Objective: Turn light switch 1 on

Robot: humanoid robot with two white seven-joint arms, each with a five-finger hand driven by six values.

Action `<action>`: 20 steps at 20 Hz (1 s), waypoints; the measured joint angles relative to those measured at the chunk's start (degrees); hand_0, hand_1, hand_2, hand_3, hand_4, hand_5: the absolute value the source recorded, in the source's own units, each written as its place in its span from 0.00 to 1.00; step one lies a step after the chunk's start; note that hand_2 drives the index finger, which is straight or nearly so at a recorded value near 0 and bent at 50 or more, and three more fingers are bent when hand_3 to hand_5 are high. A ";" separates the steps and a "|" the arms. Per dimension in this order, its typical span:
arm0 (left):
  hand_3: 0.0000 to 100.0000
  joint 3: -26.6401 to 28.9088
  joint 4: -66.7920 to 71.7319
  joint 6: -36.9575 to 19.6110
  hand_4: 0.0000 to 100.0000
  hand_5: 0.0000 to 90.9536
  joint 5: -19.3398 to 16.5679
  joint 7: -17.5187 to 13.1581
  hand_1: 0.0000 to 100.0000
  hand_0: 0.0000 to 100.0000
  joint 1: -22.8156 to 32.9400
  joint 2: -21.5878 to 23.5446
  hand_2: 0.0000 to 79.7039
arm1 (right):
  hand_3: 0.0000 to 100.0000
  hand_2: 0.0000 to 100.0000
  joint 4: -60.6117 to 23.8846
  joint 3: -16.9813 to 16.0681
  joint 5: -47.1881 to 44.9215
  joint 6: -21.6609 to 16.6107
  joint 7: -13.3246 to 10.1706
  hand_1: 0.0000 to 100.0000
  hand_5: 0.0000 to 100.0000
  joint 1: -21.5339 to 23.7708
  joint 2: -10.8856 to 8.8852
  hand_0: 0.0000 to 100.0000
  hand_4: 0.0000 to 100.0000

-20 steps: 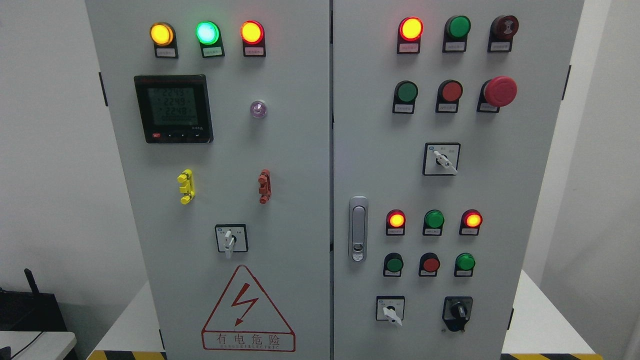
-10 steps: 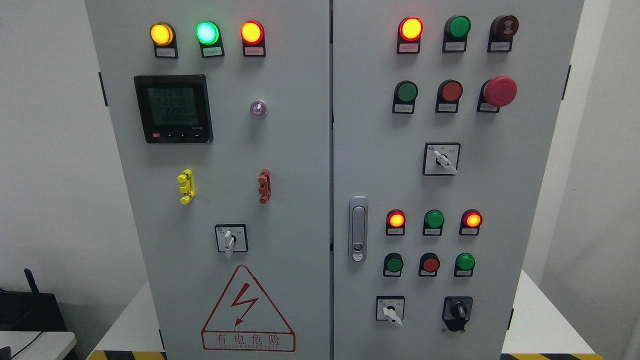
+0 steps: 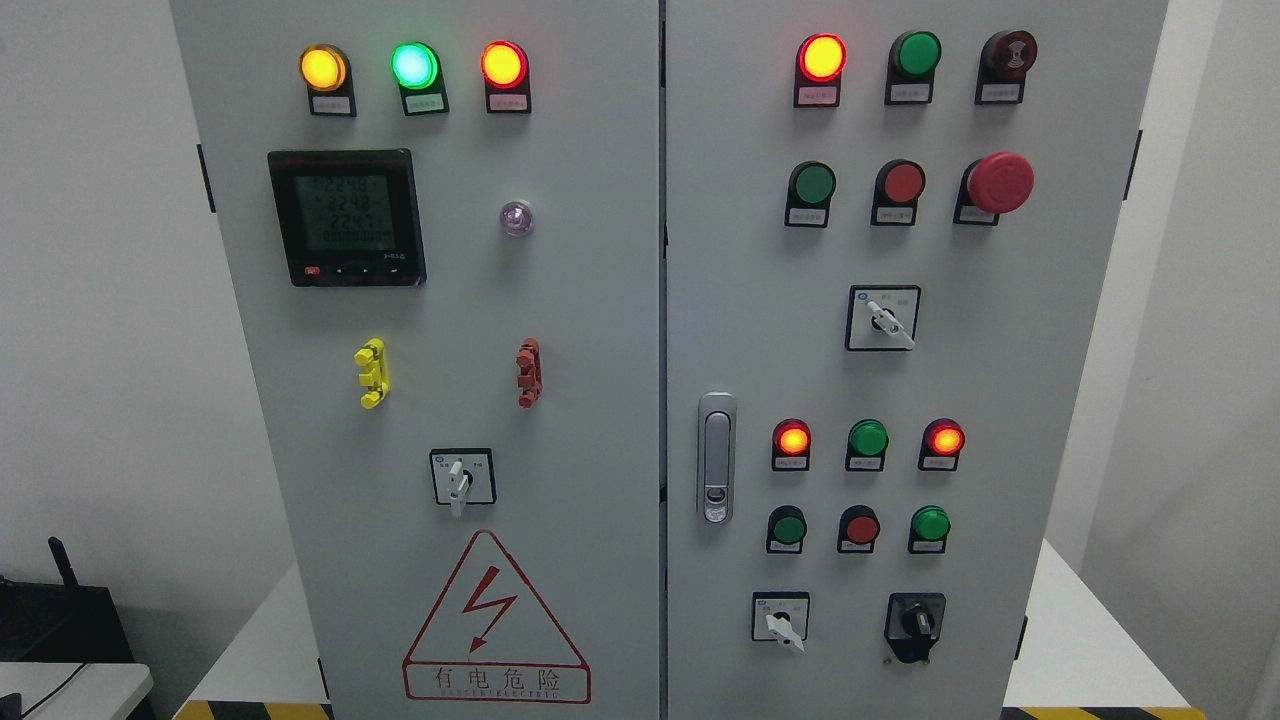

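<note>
Facing a grey cabinet [image 3: 560, 300]; lamps glowing along 12 o'clock, rotary switch [image 3: 781, 620] sitting at 5 o'clock. Neither hand is showing, so grip unknown.

Cut off at top and bottom edges: grey cabinet [image 3: 600, 300]. Too small to read: label plates under the lamps [image 3: 333, 103], marks around the selector switches [image 3: 880, 318]. Blurred: digits on the meter screen [image 3: 345, 215]. Cropped at lower left: black device [image 3: 60, 610].

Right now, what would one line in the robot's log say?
scene: grey two-door electrical cabinet | hands: none in view | lit: top-left yellow lamp, green lamp, red lamp | switches: untouched
</note>
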 measured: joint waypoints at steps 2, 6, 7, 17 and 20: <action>0.72 -2.25 -0.46 1.61 0.77 0.72 -1.75 1.72 0.42 0.02 -1.68 0.00 0.62 | 0.00 0.00 0.00 0.00 0.00 0.00 0.00 0.39 0.00 0.00 0.00 0.12 0.00; 0.74 -6.65 -1.10 3.93 0.78 0.75 -4.13 5.37 0.52 0.00 -3.75 -0.05 0.64 | 0.00 0.00 0.00 0.00 0.00 0.00 0.00 0.39 0.00 0.00 0.00 0.12 0.00; 0.74 -7.75 -1.22 4.43 0.78 0.75 -4.87 6.21 0.53 0.00 -4.07 -0.10 0.64 | 0.00 0.00 0.00 0.00 0.00 0.00 0.00 0.39 0.00 0.00 0.00 0.12 0.00; 0.80 -16.71 -2.01 12.99 0.83 0.82 -10.17 16.54 0.57 0.00 -9.83 -2.91 0.74 | 0.00 0.00 0.00 0.00 0.00 0.00 0.00 0.39 0.00 0.00 0.00 0.12 0.00; 0.81 -18.97 -2.16 14.80 0.84 0.85 -10.93 18.77 0.58 0.00 -10.94 -3.62 0.76 | 0.00 0.00 0.00 0.00 0.00 0.00 0.00 0.39 0.00 0.00 0.00 0.12 0.00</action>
